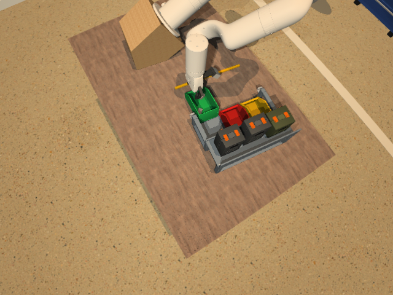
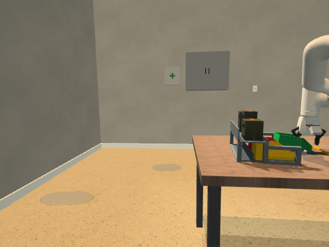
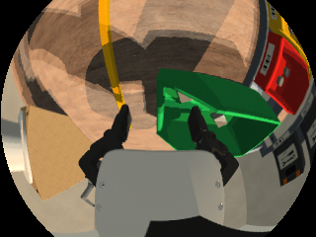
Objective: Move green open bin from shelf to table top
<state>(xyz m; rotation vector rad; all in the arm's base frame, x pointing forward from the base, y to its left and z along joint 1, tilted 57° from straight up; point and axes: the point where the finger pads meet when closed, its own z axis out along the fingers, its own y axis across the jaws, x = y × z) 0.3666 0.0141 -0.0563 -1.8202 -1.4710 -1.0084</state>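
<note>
The green open bin (image 1: 209, 102) (image 2: 289, 139) (image 3: 224, 113) is tilted, one end on the left end of the grey shelf (image 1: 221, 163) (image 2: 240, 151), the other end sloping down toward the table (image 1: 142, 126) (image 2: 217, 164). Small grey parts (image 1: 200, 110) (image 3: 181, 98) lie inside it. My gripper (image 1: 198, 91) (image 2: 307, 137) (image 3: 160, 112) is open and straddles the bin's outer wall, one finger inside and one outside, gripping nothing. The red bin (image 1: 233, 115) (image 3: 286, 79) and the yellow bin (image 1: 253, 106) (image 2: 276, 154) stand on the shelf beside the green one.
Three dark closed boxes (image 1: 229, 136) (image 1: 255, 125) (image 1: 279, 118) sit on the shelf's upper level. A yellow rod (image 1: 228, 69) (image 3: 109, 46) lies on the table behind my gripper. A cardboard wedge (image 1: 145, 34) (image 3: 55, 152) stands at the arm's base.
</note>
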